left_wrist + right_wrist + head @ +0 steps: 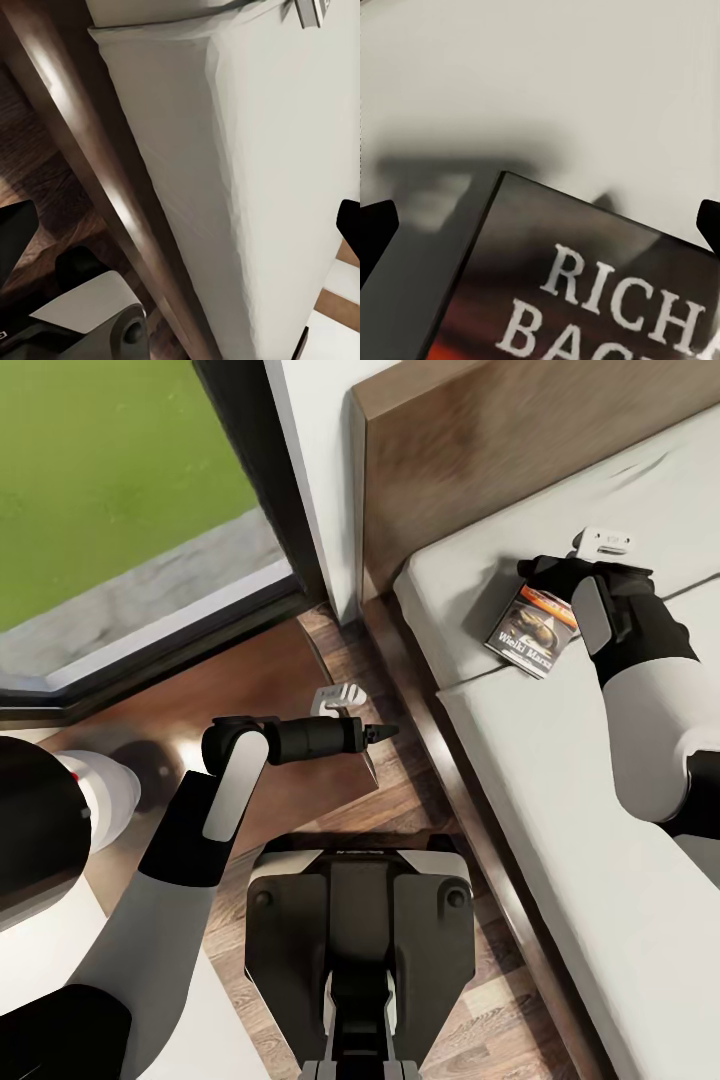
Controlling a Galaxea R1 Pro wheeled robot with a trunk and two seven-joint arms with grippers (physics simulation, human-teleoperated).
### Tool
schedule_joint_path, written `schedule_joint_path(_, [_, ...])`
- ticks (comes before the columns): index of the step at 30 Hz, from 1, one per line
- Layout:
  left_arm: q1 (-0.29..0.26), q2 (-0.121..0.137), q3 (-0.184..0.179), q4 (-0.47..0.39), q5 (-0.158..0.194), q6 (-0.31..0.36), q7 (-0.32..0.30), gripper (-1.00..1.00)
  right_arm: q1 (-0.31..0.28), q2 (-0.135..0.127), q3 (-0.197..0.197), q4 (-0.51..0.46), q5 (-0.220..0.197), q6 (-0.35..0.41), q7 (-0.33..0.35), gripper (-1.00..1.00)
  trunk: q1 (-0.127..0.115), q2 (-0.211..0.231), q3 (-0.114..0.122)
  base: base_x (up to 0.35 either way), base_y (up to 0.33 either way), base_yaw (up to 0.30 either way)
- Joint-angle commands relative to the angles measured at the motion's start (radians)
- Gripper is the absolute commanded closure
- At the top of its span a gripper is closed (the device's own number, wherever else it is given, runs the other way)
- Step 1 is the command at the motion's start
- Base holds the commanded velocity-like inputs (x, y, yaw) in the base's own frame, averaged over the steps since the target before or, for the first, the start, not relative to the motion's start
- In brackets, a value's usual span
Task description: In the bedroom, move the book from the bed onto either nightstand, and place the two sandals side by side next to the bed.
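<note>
The book (534, 628), a dark paperback with an orange band and white lettering, lies on the bed's light-grey mattress (560, 760) near the headboard (480, 440). My right gripper (540, 582) hangs just over the book's far edge. In the right wrist view its fingertips (375, 229) stand wide apart, open, with the book's cover (585, 292) close below them. My left gripper (384, 732) is open and empty, held over the corner of the dark-brown nightstand (250, 685) beside the bed. The sandals are out of view.
A tall dark-framed window (250, 480) with grass outside stands behind the nightstand. A narrow strip of wood floor (410, 780) runs between the nightstand and the bed's side rail (82, 150). My own base (355, 930) fills the near floor.
</note>
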Motion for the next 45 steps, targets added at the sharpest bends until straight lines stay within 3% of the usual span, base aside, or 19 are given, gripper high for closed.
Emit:
schedule_joint_path(1, [0.0,-0.001,0.001,0.0,-0.011,0.003,-0.01,-1.0,0.0,0.0,-0.001,0.057,-0.014,0.005,-0.001,-1.0,0.001,-0.001,-0.001,0.0,0.0,0.0])
schedule_joint_path(45, [0.0,0.0,0.001,-0.002,-0.009,0.003,-0.012,-1.0,0.0,0.001,-0.001,0.057,-0.014,0.028,-0.006,-1.0,0.001,-0.001,-0.001,-0.054,0.002,0.0])
